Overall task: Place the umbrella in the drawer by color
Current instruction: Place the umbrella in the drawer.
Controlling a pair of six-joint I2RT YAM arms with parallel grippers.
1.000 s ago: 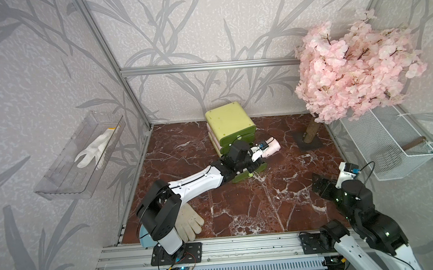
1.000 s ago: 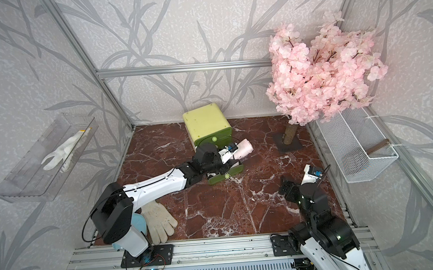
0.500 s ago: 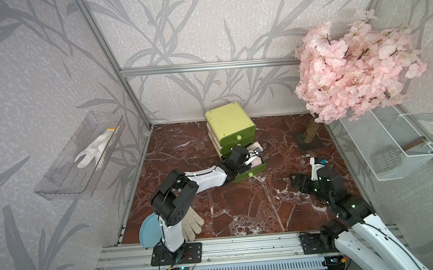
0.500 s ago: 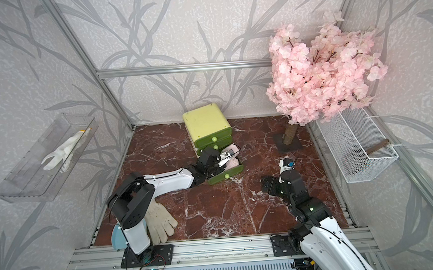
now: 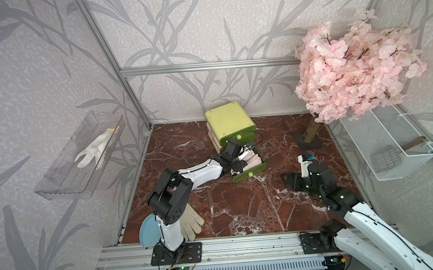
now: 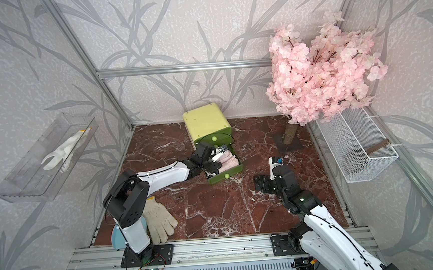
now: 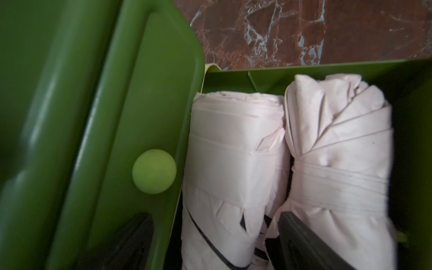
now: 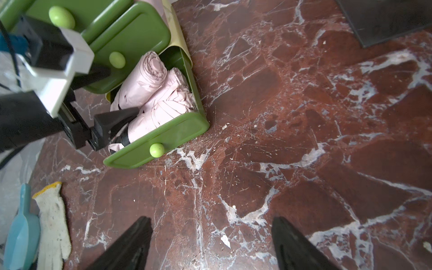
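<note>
Left gripper (image 7: pixel 215 214) jaws spread, gripping nothing, over pink umbrellas (image 7: pixel 233 145) in bottom drawer (image 8: pixel 177 133) — best lift straight out, no fabric snag — right gripper (image 8: pixel 211 218) jaws apart, empty.

Your left arm (image 5: pixel 202 170) stretched low and forward to drawer (image 5: pixel 231 121). Left gripper (image 8: pixel 122 90) sits in its pulled-out bottom compartment, jaws spread. Your right arm (image 5: pixel 367 221) bent, well apart on drawer's right. Right gripper (image 8: pixel 211 218) tilted downward, jaws apart.

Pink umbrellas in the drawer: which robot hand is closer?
Left. The left gripper is in the open drawer, beside the pink umbrellas; the right gripper hangs apart over marble floor.
</note>
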